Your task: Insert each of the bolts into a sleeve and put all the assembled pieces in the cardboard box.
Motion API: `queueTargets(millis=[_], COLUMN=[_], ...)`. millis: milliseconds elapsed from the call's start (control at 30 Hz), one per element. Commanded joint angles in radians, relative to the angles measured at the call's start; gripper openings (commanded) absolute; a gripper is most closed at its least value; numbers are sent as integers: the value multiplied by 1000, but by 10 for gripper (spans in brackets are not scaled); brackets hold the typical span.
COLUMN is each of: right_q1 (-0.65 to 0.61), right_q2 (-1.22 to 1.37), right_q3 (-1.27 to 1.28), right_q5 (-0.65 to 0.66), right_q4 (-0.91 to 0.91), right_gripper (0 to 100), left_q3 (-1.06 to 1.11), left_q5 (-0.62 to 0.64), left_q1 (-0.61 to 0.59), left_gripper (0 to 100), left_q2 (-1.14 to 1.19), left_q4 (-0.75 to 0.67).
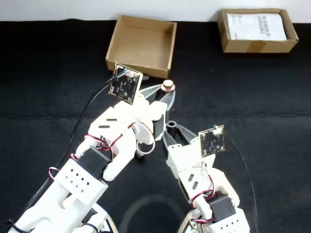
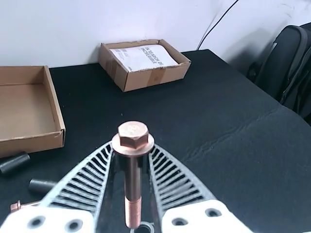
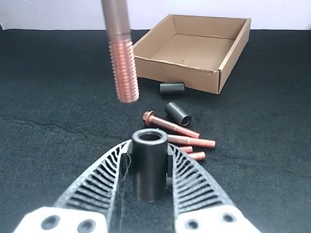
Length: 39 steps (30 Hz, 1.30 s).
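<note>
My left gripper (image 2: 132,148) is shut on a copper bolt (image 2: 132,170), held upright with the head up; the bolt head (image 1: 168,86) is just in front of the empty cardboard box (image 1: 141,46). My right gripper (image 3: 149,148) is shut on a dark sleeve (image 3: 149,167), standing upright with its bore open. The bolt's threaded tip (image 3: 126,82) hangs above the sleeve, a little off to one side of the bore. In the high view the sleeve (image 1: 171,125) sits just below the left gripper (image 1: 165,94). Loose bolts (image 3: 171,127) and two sleeves (image 3: 178,112) lie near the box (image 3: 194,46).
A second cardboard box (image 1: 256,30) holding a printed sheet stands at the back right. The black cloth (image 1: 252,97) covers the table, with free room to the right. The two arms are close together at the middle.
</note>
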Motion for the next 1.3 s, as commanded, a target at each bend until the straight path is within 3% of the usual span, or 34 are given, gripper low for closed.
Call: queueTargets(millis=[0,633,1000,1267], right_q1=[13,13,15,15], right_q2=[-8,-8,-8,-10], right_q3=[-4,-4,-13,-15], right_q5=[-11,-12,-12,-11], right_q4=[-21,-21,-18,-18], right_gripper=[6,6,6,6], left_q3=[2,56,50,59], left_q5=[8,6,3,6], left_q1=[8,94,28,44], left_gripper=[9,9,9,9], left_q2=[2,2,58,64], left_q4=[-28,-74,-89,-109])
